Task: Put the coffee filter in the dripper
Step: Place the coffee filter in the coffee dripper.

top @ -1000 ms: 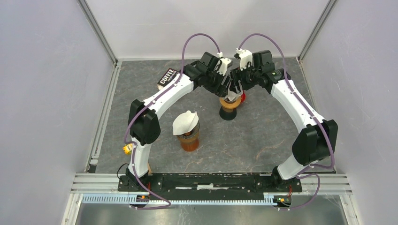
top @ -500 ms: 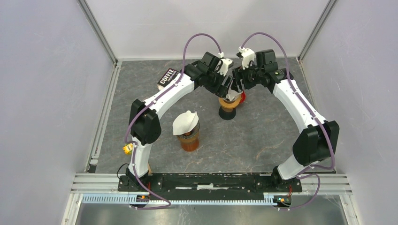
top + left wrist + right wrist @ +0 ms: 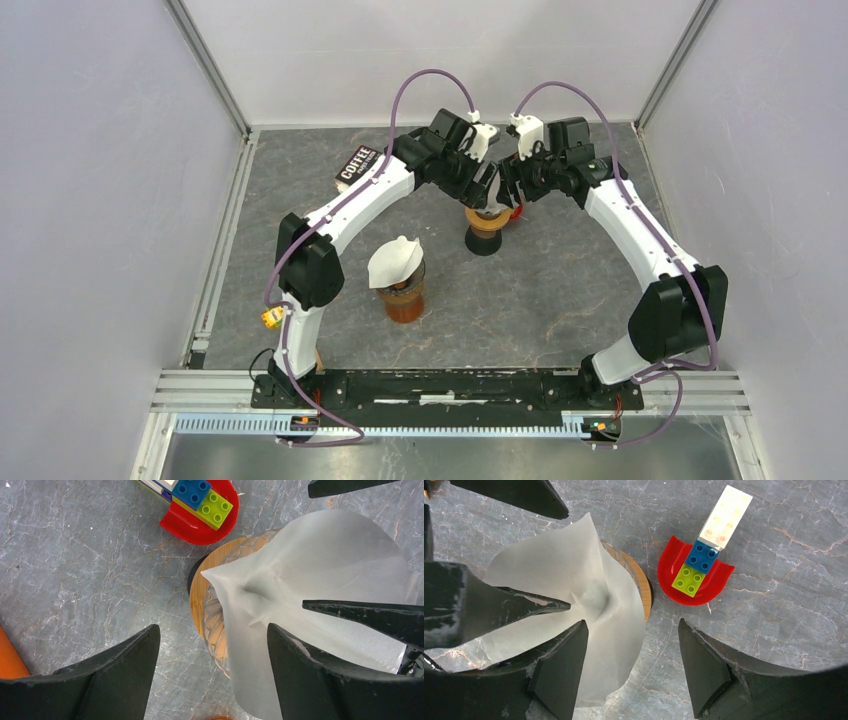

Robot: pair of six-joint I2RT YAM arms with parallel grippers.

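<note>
Nearby: a brown cup [image 3: 402,298] stood close to the arm bases with a white paper cone [image 3: 395,259] on top.
Dripper: the dripper [image 3: 489,222] sat farther back on its wooden collar.
Filter: the coffee filter [image 3: 320,605] lay draped over the dripper, crumpled, not yet seated inside.
Advice: the paper probably needed pressing down at its centre so the cone opened evenly against the ribbed wall.
Left gripper [image 3: 210,675]: spread wide, one finger touching the paper, pinching nothing.
Right gripper [image 3: 631,665]: spread, straddling the filter's edge, holding nothing.
Beyond: a red dish [image 3: 694,577] of toy bricks [image 3: 704,555].
</note>
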